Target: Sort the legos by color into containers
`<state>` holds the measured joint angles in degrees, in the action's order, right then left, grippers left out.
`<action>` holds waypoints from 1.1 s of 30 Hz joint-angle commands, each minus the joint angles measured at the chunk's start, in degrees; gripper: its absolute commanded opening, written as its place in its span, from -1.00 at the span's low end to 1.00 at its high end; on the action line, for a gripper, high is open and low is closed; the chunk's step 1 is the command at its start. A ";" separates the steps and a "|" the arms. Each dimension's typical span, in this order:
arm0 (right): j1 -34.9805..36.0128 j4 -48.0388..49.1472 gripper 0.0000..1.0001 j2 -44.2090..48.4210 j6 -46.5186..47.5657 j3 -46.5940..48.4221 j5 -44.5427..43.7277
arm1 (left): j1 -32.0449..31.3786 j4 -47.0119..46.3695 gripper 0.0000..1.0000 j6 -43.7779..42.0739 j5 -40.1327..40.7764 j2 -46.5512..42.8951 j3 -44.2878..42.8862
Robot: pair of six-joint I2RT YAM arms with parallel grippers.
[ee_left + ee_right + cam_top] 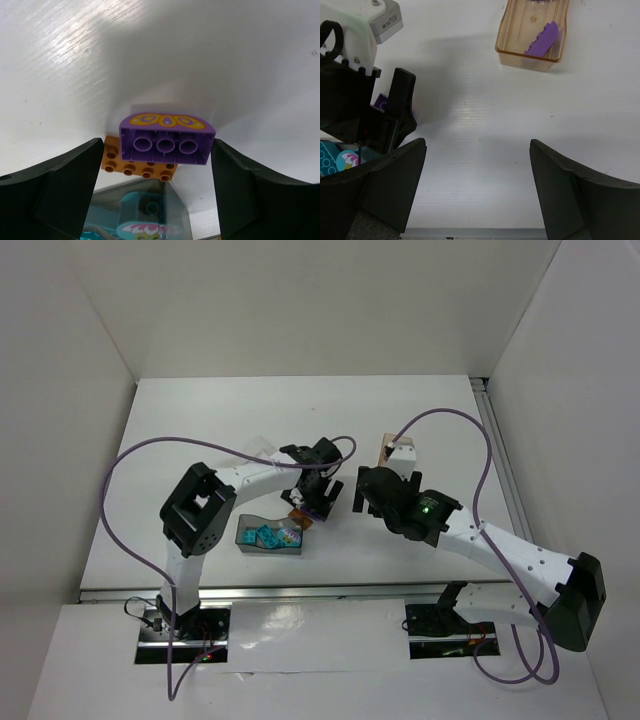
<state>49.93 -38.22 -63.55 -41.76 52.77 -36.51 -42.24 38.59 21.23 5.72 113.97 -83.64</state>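
Left gripper (157, 146) stands spread and released, gripping nothing; the purple rounded brick (165, 137) lies between its fingers, overlapping an orange brick (136, 168) slightly farther from the wrist.

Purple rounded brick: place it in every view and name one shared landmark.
Top external: centre, purple rounded brick, up-right of the teal bricks.
Left wrist: dead centre.
Right wrist: left edge, a sliver behind the left hand.
Shared landmark: the teal bricks, bottom in left wrist, lower left in right wrist.
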 commanded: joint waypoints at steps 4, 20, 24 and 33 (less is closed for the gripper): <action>-0.27 -1.16 0.82 1.15 -1.22 0.58 -2.86 | -0.74 -0.44 0.77 -1.72 0.96 1.78 -2.76; -0.27 -5.37 0.82 4.22 -2.28 2.69 -6.20 | -0.74 2.28 0.03 -0.67 3.16 2.31 -10.48; -0.27 -7.31 0.82 7.19 -4.46 3.21 -8.83 | -0.74 2.81 0.03 -0.14 0.97 2.83 -14.88; -0.27 -11.62 0.82 14.41 -8.34 3.73 -13.31 | -0.74 0.88 0.01 3.28 -10.10 7.75 -30.70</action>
<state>49.93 -47.31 -50.89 -47.53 53.49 -45.45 -42.70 40.99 22.37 1.06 119.55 -109.32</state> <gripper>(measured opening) 0.910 0.674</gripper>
